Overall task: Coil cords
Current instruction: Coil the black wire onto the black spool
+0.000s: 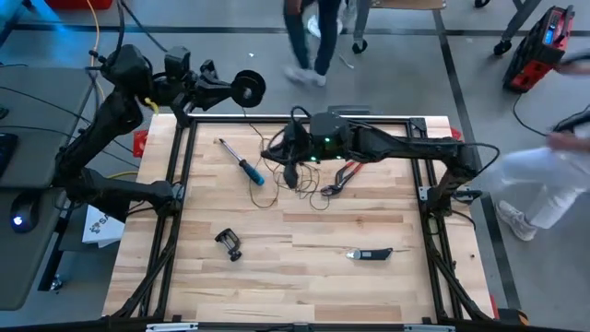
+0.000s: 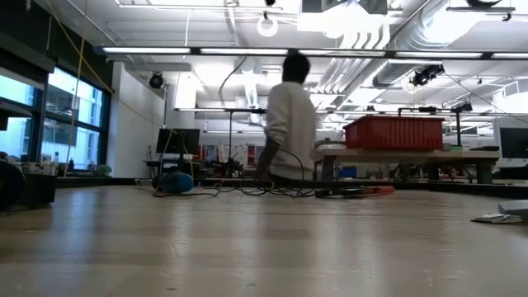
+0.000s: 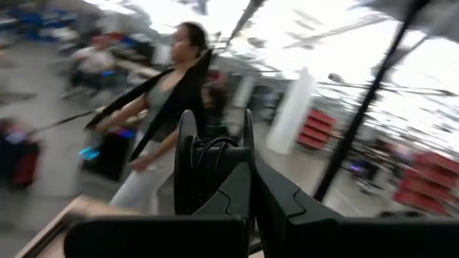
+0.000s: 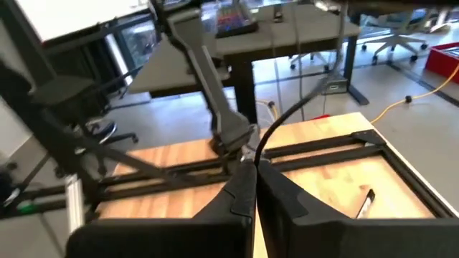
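Two grippers show overhead: the left gripper (image 1: 224,85) clamps the small round black reel (image 1: 248,87) beyond the table's ten-o'clock corner, while the right gripper (image 1: 288,152), clenched, is held high above the hair-thin dark cord (image 1: 309,189) tangled mid-table. From the left wrist, the reel (image 3: 188,168) stands edge-on between the fingers. From the right wrist, the fingers (image 4: 244,190) are pressed together; whether they hold the cord is unclear.

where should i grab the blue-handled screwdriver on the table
Take the blue-handled screwdriver by its thick blue handle, coming straight down from above with the jaws set across its length. It lies flat and diagonal on the wooden table, and its thin metal shaft would give less to hold.
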